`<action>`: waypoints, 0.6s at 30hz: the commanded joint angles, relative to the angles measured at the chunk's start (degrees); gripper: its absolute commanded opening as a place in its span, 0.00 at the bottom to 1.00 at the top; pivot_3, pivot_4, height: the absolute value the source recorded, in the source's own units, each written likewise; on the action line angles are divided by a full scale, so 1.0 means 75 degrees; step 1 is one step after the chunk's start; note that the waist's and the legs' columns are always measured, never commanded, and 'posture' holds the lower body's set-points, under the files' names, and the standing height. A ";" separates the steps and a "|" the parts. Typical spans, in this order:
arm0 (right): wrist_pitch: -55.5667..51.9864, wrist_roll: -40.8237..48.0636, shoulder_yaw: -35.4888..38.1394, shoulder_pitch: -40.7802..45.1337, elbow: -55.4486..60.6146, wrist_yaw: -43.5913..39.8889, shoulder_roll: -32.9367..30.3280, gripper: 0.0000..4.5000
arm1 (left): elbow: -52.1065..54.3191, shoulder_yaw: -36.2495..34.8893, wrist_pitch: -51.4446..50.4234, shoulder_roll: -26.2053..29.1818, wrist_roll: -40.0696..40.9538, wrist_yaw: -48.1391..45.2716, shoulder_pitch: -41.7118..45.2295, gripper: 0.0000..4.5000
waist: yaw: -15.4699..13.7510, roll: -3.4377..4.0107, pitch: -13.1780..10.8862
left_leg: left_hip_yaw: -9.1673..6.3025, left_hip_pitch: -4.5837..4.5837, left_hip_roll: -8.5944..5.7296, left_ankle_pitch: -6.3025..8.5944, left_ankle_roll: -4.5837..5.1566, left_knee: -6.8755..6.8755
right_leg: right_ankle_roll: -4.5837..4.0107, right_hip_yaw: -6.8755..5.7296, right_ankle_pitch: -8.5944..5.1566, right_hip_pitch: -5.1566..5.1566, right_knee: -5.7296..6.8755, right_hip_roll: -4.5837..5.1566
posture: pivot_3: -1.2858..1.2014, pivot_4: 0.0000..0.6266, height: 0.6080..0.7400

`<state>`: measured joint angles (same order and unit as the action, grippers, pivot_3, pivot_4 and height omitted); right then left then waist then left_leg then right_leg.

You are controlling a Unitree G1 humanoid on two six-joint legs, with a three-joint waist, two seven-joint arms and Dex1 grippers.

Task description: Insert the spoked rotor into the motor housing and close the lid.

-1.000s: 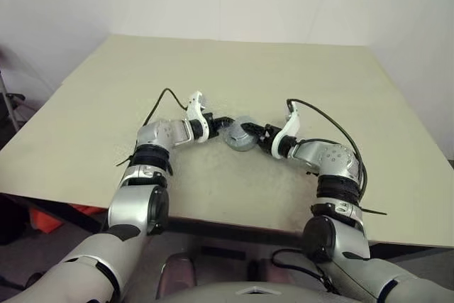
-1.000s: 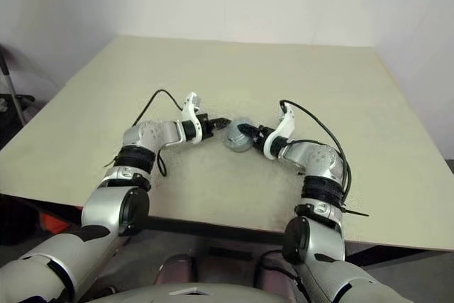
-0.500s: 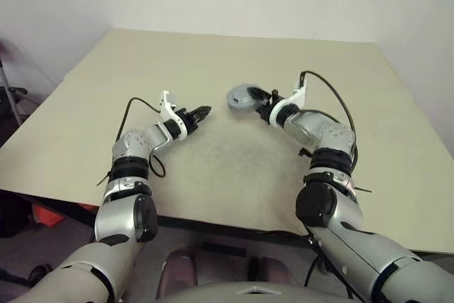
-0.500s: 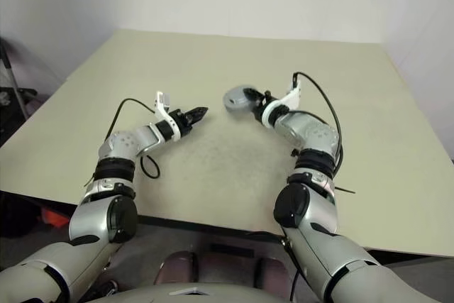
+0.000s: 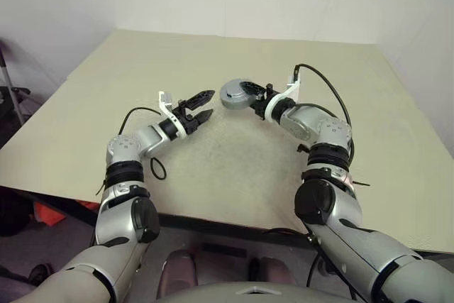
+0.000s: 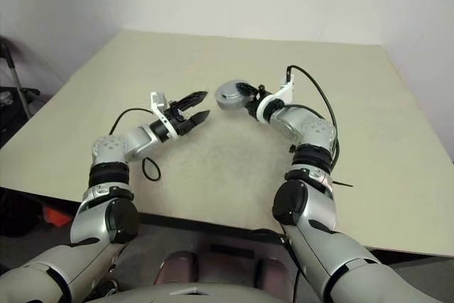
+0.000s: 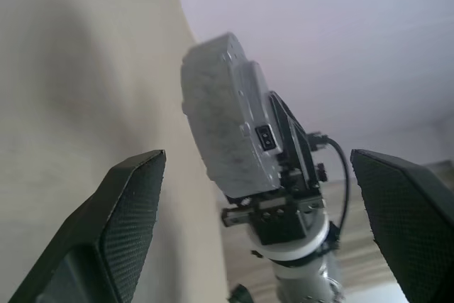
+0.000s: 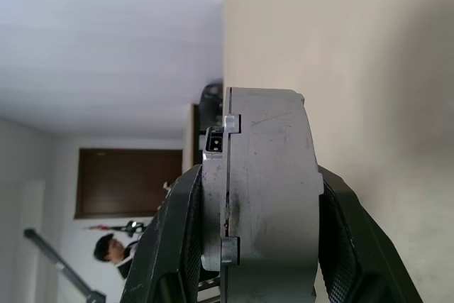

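Housing lifted clear, left pincer let go

Motor housing point(image 5: 236, 94) hangs above the middle of the bench point(image 5: 128, 62), clamped edgewise between the two black fingers of the right pincer point(image 5: 255, 101). A second ago both pincers met at the housing, lower and nearer the bench's near edge; half a second ago the left fingers were almost together. Now the left pincer point(image 5: 201, 106) stands apart from the housing, its fingers spread wide and empty, pointing toward it.

From the right wrist, the housing point(image 8: 262, 196) is seen edge-on, so its faces are hidden and its lower part is cut off; whether a rotor sits inside or a lid is on cannot be told. The left wrist view gives one flat face at a slant, the copper windings out of sight.

Matte grey metal makes up the housing, a squat round drum with a seam around its rim, small square tabs and a dark socket on the side. Finger pads point(image 7: 128, 225) of the left pincer are black with a fine dimpled texture. Bench surface is smooth, pale beige and bare around the arms.
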<state>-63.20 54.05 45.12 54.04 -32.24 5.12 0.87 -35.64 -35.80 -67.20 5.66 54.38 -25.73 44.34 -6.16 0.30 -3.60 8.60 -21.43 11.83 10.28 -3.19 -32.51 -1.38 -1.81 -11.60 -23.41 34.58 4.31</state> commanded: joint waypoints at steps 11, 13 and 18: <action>-0.0570 0.1487 -0.0381 -0.0070 0.1593 0.0448 0.0334 0.47 | -0.0950 -0.0192 0.0363 -0.0437 0.0602 -0.0409 0.0791 0.99 | -0.0040 -0.0001 -0.0001 | -0.0003 -0.0002 -0.0002 -0.0010 -0.0016 -0.0034 | 0.0007 0.0012 0.0001 0.0003 0.0012 0.0004 | 0.52 0.00 1.00; -0.0553 0.1507 -0.0452 -0.0169 0.1604 0.0509 0.0311 0.47 | -0.1004 -0.0224 0.0445 -0.0443 0.0632 -0.0447 0.0862 0.99 | -0.0061 -0.0001 -0.0001 | -0.0005 -0.0001 -0.0001 -0.0010 -0.0016 -0.0034 | 0.0007 0.0012 0.0002 0.0003 0.0013 0.0003 | 0.52 0.00 1.00; -0.0475 0.1645 -0.0576 -0.0301 0.1646 0.0603 0.0283 0.47 | -0.1199 -0.0285 0.0712 -0.0384 0.0605 -0.0435 0.0965 0.99 | -0.0114 -0.0001 -0.0003 | -0.0004 -0.0003 -0.0002 -0.0010 -0.0016 -0.0032 | 0.0009 0.0012 0.0003 0.0000 0.0013 0.0003 | 0.52 0.00 1.00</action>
<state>-67.21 62.93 41.68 50.41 -23.30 10.34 3.24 -44.81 -37.46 -62.79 2.26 57.49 -28.24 49.74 -7.01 0.28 -3.62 8.56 -21.46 11.82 10.21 -3.31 -32.75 -1.31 -1.73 -11.57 -23.41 34.67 4.33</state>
